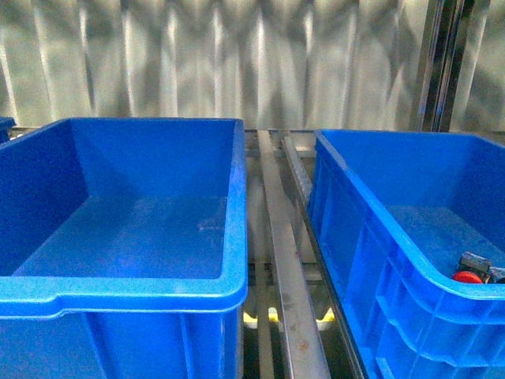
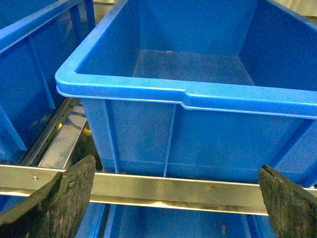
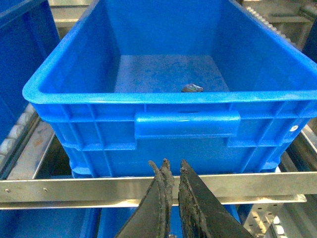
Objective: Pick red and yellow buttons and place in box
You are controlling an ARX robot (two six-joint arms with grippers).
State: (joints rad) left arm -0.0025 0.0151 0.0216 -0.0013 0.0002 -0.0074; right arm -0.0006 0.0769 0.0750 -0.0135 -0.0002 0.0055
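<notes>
Front view: two blue crates are seen side by side on a metal rack (image 1: 288, 292). The left crate (image 1: 126, 288) has a stepped front rim and looks empty. In the right-hand box (image 1: 394, 260) (straight rim, ribbed sides) a red button (image 1: 467, 276) lies near the front wall, its red cap against a dark blocky body; a second dark piece sits just beside it. No yellow cap is seen, and neither arm is in view.

Left wrist view: the left gripper (image 2: 176, 198) is seen w/ jaws spread wide, nothing between them, facing the stepped-rim crate across a rack rail.

Right wrist view: the right gripper (image 3: 172, 198) has jaws pressed almost together, empty, low before the box's front wall. One small dark item lies on the box floor.

Risks, as judged: the near-identical crates could be confused; the rail and high walls may be struck on reach-in.
</notes>
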